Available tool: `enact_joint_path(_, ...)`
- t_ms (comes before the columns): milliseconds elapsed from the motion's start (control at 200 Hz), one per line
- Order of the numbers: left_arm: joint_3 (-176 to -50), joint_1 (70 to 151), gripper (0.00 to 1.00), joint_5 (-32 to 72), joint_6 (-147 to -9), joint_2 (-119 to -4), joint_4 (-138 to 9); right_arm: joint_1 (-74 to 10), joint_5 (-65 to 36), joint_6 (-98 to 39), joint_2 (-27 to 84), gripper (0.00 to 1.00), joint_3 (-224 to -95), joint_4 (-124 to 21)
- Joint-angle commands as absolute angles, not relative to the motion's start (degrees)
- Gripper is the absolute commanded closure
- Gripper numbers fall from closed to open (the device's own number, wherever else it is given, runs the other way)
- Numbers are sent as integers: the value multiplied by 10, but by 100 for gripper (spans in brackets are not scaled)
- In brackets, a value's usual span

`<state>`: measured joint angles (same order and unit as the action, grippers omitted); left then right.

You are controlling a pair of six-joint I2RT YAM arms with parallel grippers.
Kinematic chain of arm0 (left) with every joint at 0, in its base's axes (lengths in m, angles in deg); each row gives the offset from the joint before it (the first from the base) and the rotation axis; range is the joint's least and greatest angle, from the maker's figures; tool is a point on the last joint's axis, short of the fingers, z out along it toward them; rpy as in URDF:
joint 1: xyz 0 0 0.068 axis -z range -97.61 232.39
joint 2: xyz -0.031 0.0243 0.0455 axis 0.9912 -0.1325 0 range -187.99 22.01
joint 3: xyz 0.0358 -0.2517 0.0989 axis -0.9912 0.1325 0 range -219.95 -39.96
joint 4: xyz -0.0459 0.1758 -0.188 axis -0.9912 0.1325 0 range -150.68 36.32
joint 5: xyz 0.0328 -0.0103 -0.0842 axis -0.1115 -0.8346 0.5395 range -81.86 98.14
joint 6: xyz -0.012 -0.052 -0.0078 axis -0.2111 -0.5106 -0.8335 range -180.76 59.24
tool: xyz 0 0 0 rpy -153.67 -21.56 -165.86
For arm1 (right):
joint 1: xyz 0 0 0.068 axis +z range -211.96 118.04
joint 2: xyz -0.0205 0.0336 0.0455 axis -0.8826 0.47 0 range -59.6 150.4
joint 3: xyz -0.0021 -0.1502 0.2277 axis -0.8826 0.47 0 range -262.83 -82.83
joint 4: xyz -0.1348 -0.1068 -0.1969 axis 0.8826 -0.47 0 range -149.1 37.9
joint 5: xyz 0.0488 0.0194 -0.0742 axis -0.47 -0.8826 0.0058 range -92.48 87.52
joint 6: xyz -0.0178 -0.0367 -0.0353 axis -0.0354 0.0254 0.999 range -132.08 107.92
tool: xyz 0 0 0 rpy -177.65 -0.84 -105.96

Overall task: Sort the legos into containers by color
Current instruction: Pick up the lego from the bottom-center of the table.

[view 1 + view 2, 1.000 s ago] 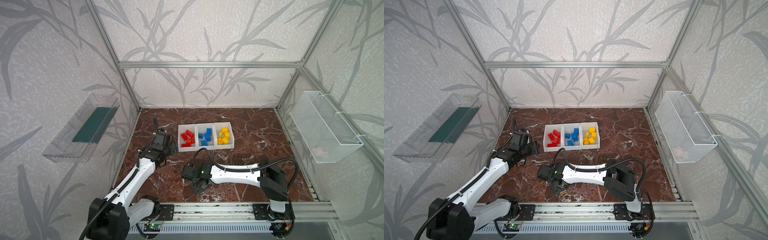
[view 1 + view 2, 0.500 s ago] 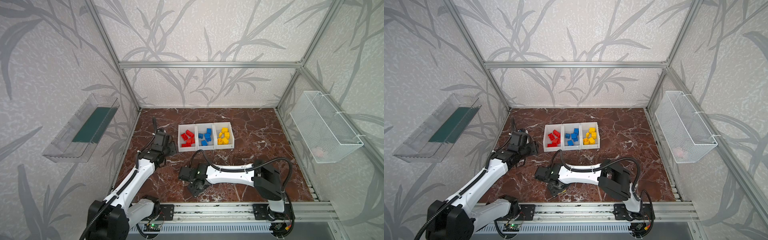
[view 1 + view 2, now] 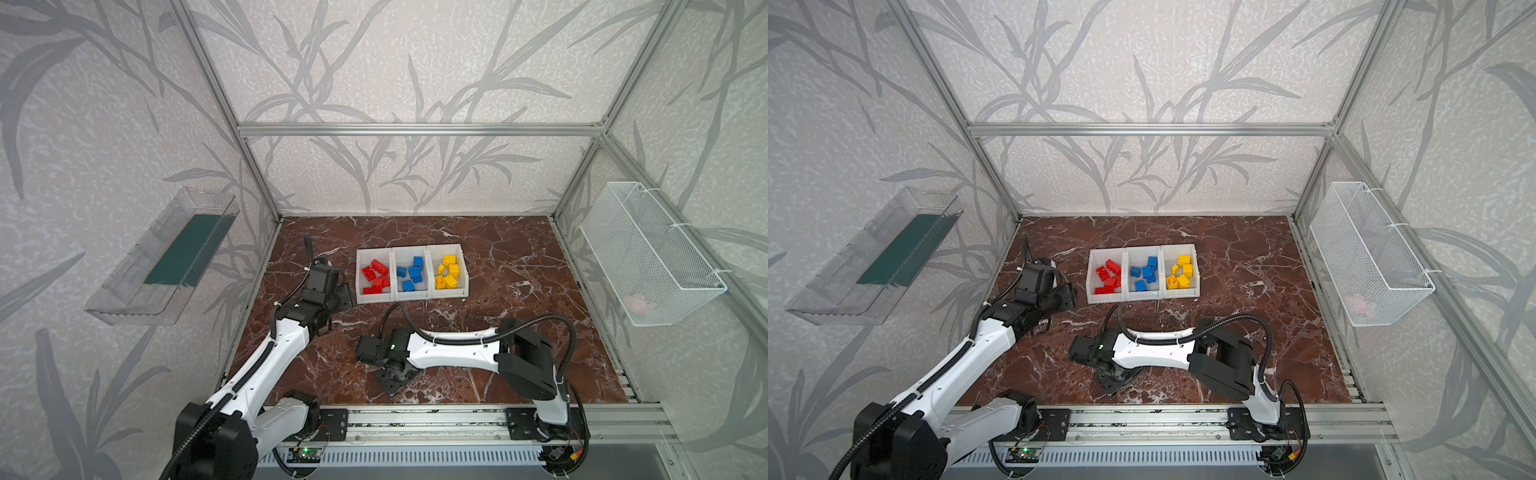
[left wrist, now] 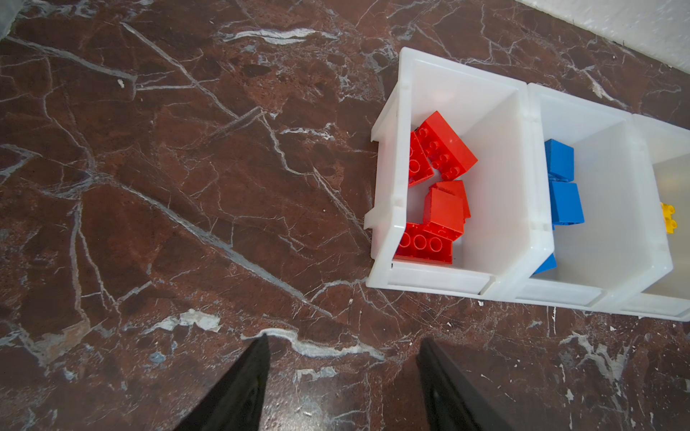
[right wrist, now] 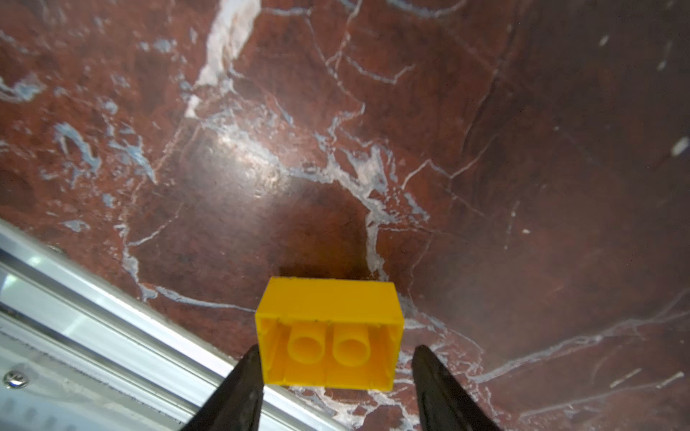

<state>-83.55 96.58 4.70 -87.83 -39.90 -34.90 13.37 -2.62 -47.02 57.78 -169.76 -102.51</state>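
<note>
R arm has slid a bit toward the L side since a sec ago and sits low by the front rail [image 3: 415,415]; L arm approx. unchanged. R claw [image 5: 338,349] is spread and straddles the yellow brick [image 5: 328,302] on the tabletop [image 5: 485,149], hollow underside toward the wrist cam; one finger looks to touch its end, the other shows a small gap, so not pinched. L claw [image 4: 343,339] is spread and empty over bare tabletop, near the red-lego bin [image 4: 388,209], first of 3 white bins in a row.
</note>
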Motion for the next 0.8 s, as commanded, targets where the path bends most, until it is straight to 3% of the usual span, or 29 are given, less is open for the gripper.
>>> enact_joint_path(0,-829,963,34,33,-884,-385,-342,138,-19,-472,594,39,-1712,-1040)
enact_joint_path(490,-826,963,34,34,-886,-379,-340,125,10,-457,578,60,-1703,-1043)
enact_joint_path(795,-825,963,34,40,-891,-373,-338,-28,74,-367,449,60,-1691,-1061)
